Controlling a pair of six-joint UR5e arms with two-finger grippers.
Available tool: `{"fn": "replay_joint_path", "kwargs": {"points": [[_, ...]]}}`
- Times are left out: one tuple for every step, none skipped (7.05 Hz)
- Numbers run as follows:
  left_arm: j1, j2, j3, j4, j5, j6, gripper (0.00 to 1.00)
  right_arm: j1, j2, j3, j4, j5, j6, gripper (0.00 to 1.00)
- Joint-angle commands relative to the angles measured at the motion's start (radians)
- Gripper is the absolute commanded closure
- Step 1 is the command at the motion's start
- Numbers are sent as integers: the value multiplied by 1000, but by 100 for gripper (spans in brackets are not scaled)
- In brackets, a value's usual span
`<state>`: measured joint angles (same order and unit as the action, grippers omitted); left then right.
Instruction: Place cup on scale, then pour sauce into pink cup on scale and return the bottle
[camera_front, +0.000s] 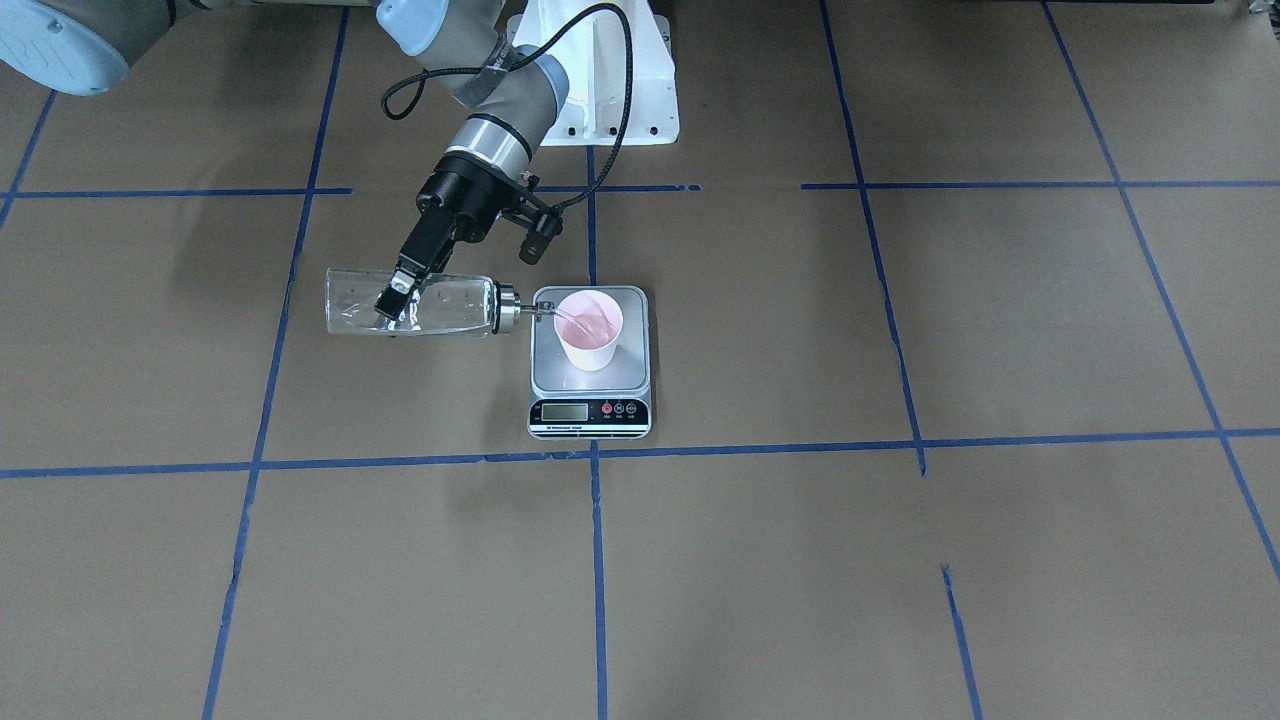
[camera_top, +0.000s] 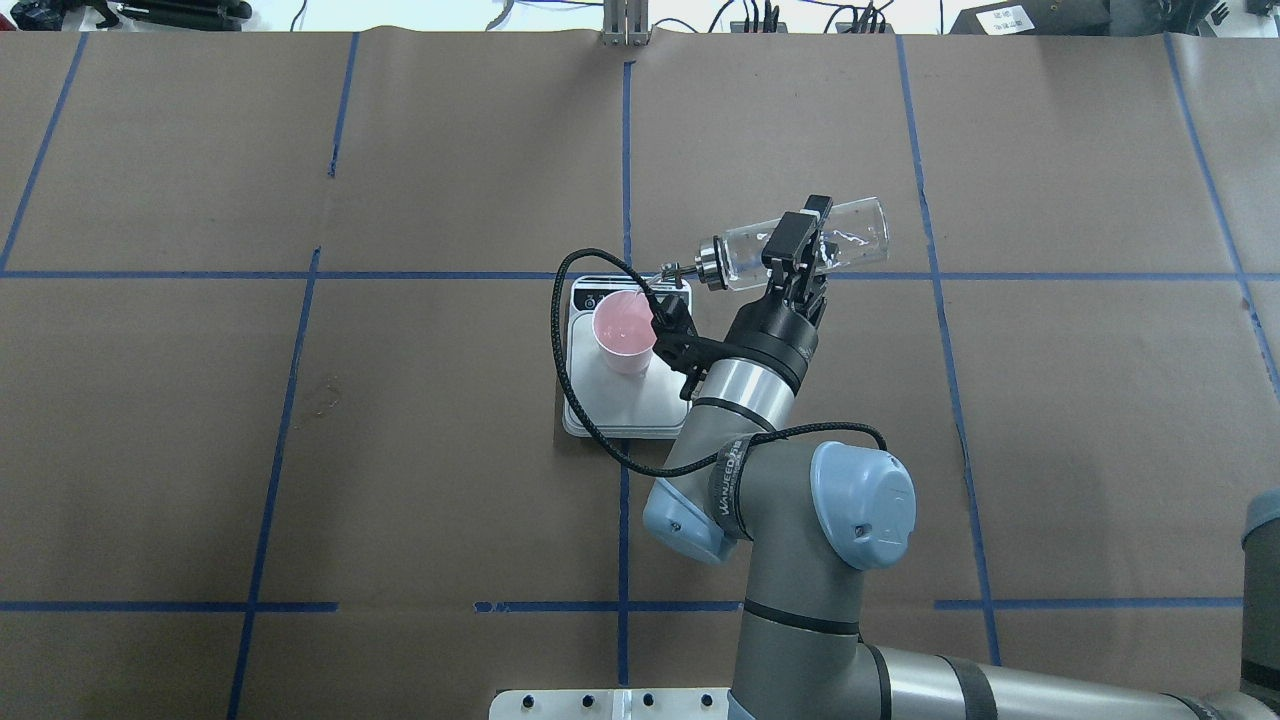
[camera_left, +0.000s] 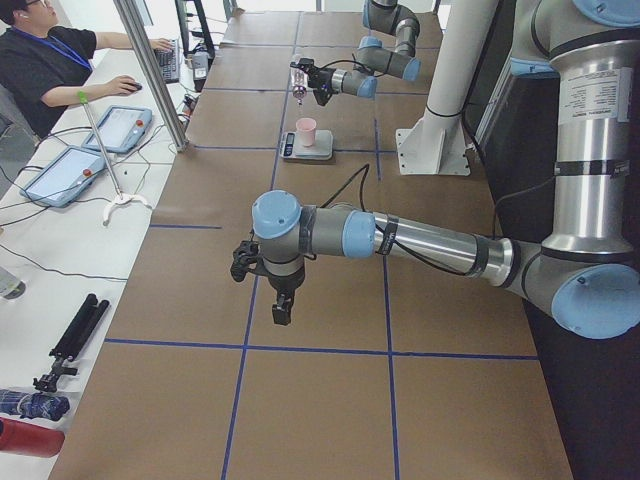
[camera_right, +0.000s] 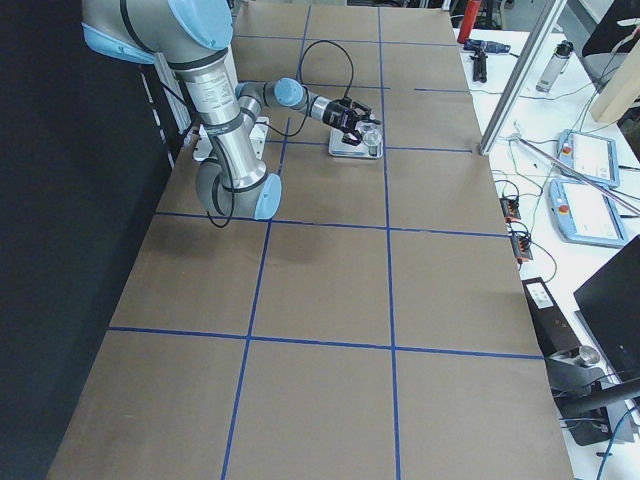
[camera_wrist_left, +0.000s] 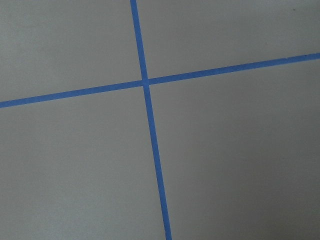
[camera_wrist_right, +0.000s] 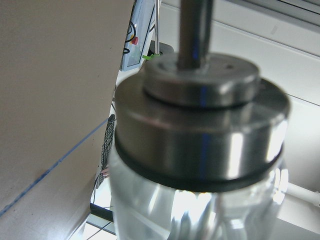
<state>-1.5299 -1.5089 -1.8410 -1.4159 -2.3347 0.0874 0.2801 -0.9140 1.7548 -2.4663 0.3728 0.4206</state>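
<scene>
While our right gripper (camera_front: 395, 300) clamps the bottle (camera_front: 455, 305) round its glass body, we hold it on its side, nearly level, off the table (camera_front: 900, 560) and beside the scale (camera_front: 545, 375) on our right. Its spout (camera_front: 540, 310) reaches over the scale to the rim of the cup (camera_front: 590, 335), and what looks like a thin clear stream falls from it into the pink inside. The cup stands upright on the scale's steel platform. Our left gripper (camera_left: 281, 308) hangs over the table well apart from the scale; it shows only in the side view, so we cannot tell whether its jaws are wide or narrow. Its wrist camera sees only crossing blue tape (camera_wrist_left: 150, 125) on brown paper.
</scene>
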Motion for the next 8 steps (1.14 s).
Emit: {"fn": "replay_joint_path", "kwargs": {"points": [[-1,1,0,0,0,0,0,1,-5,2,-2,-2,1,100],[-1,1,-1,0,0,0,0,1,-6,2,-2,0,1,100],[-1,-1,-1,-2,0,0,0,1,-6,2,-2,0,1,100],[1,-1,-1,-2,0,0,0,2,-6,3,-2,0,3,100],[1,-1,-1,-2,0,2,0,2,-6,3,-2,0,3,100],[-1,-1,-1,-2,0,0,0,2,-6,3,-2,0,3,100],[-1,-1,-1,-2,0,0,0,2,-6,3,-2,0,4,100],[-1,1,-4,-2,0,0,0,4,-8,3,-2,0,12,100]]}}
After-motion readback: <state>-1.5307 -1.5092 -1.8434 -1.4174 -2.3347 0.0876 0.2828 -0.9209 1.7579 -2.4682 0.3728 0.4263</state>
